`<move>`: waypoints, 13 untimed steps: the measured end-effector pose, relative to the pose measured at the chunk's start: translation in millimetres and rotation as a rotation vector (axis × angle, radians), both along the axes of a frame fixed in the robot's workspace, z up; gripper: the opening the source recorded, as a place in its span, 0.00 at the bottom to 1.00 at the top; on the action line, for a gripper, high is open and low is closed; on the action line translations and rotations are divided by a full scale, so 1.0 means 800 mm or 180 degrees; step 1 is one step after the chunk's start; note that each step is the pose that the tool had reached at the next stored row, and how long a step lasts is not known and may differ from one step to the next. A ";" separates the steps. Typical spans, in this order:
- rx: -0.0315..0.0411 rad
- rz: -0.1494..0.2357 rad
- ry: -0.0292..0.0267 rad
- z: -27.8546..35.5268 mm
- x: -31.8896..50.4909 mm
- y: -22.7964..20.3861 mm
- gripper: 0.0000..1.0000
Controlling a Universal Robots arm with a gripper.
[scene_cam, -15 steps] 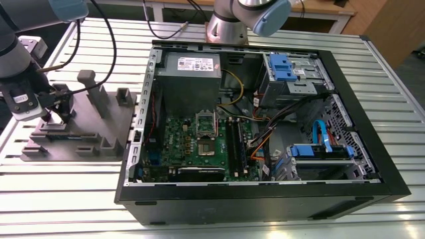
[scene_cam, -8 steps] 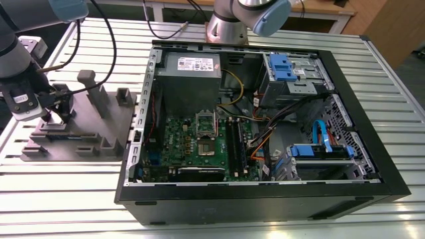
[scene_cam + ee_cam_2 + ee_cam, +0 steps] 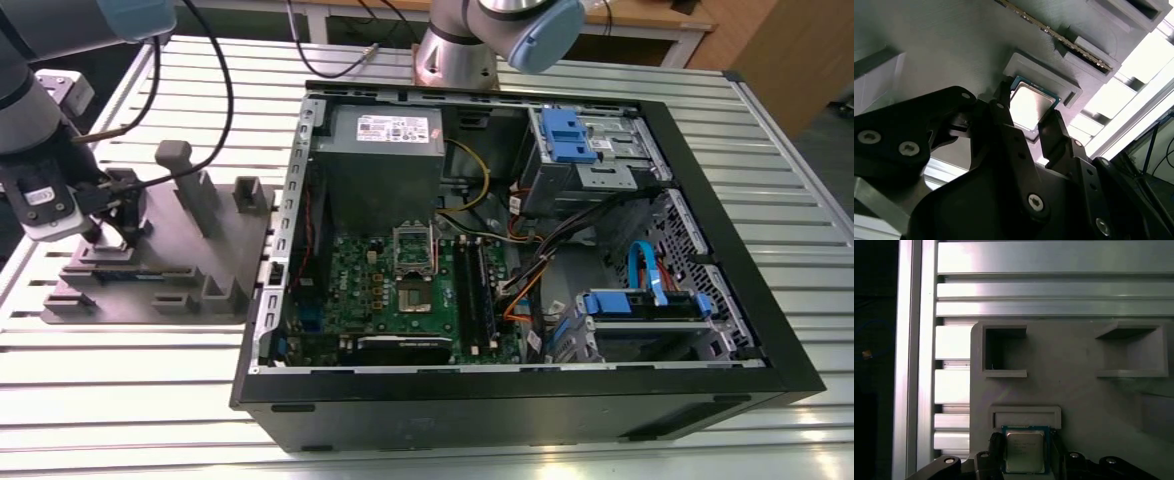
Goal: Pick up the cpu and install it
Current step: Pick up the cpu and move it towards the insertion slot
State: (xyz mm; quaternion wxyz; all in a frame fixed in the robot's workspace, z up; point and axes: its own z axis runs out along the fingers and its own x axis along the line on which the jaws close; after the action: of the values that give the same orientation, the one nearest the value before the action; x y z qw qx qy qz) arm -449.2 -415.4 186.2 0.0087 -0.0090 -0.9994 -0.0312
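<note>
The gripper (image 3: 1029,116) is straddling the cpu (image 3: 1025,450), which is lying seated on the grey plate (image 3: 187,235); whether it is clamping I cannot tell, so lifting and installing in the motherboard (image 3: 387,275) are remaining.

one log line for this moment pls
phase: pick | gripper: at small square silver-topped cpu chip | chip: flat on grey fixture plate beside open black computer case | install: not done

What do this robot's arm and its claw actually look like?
The arm is dark grey tubing with a pale blue joint cap. A white box sits near its wrist, and black cables trail off. The gripper is black and angular, dotted with silver screws.
</note>
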 end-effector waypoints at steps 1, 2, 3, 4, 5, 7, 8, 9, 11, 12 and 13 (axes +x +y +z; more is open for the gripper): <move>0.0000 0.0000 0.0000 0.0014 0.000 0.0000 0.47; 0.0000 0.0000 0.0000 0.0030 0.000 0.0000 0.47; 0.0000 0.0000 -0.0001 0.0041 0.000 0.0000 0.47; 0.0000 0.0000 -0.0001 0.0041 0.000 0.0001 0.47; 0.0001 0.0000 -0.0001 0.0041 0.000 0.0000 0.47; 0.0000 0.0000 -0.0001 0.0052 0.000 0.0000 0.47; 0.0000 0.0000 -0.0001 0.0053 0.000 0.0000 0.47; 0.0000 0.0000 -0.0001 0.0053 0.000 0.0000 0.47; 0.0000 0.0000 -0.0001 0.0054 0.000 0.0000 0.47; 0.0000 0.0000 -0.0001 0.0055 0.000 0.0000 0.47; 0.0000 0.0000 0.0000 0.0057 0.000 0.0000 0.47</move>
State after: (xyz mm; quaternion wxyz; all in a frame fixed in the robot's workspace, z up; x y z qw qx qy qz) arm -449.5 -415.3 190.7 0.0087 -0.0090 -0.9994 -0.0313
